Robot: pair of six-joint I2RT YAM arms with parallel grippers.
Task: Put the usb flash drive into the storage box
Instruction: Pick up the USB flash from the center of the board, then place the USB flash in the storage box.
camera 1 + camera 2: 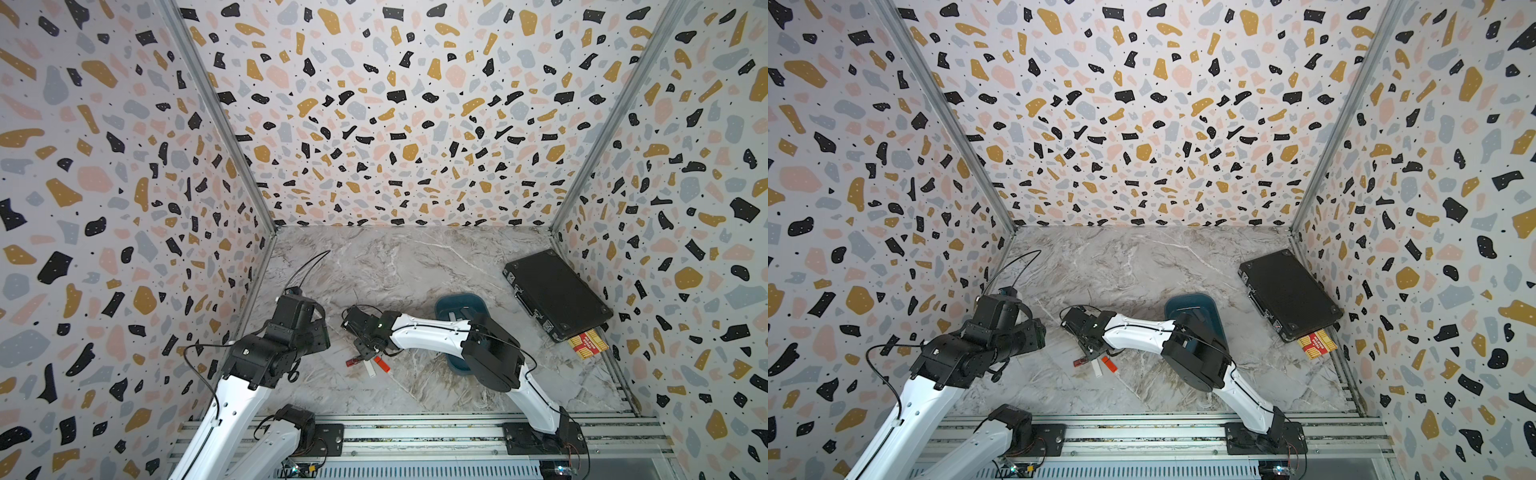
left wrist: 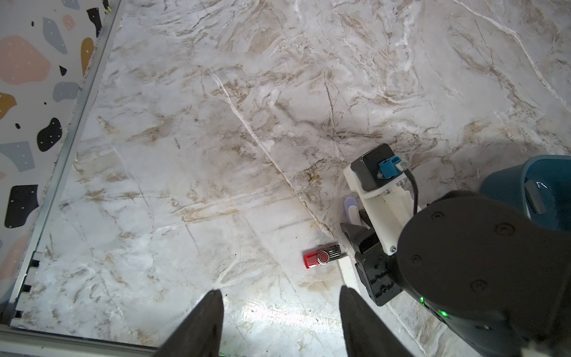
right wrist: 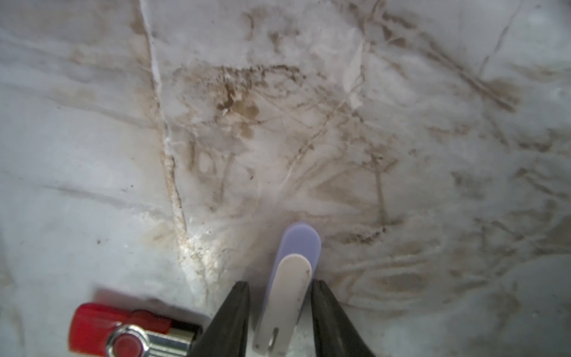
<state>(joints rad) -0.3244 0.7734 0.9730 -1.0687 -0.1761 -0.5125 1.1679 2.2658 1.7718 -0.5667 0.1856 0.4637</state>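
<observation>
While the left gripper (image 2: 279, 293) is held empty with jaws apart, a red swivel flash drive (image 2: 321, 256) is seen on the marble table (image 2: 216, 154) to its right. A white-and-lavender flash drive (image 3: 290, 293) is straddled by the right gripper (image 3: 279, 286); whether it is clamped cannot be told. The teal storage box (image 1: 446, 305) is set farther right.

Marble table (image 1: 415, 270) under red usb flash drive (image 1: 352, 362), storage box (image 1: 444, 306), black case (image 1: 557, 291).

Right pincer (image 1: 366, 355) sits over white usb flash drive (image 1: 370, 369), teal storage box (image 1: 453, 303) nearby.
</observation>
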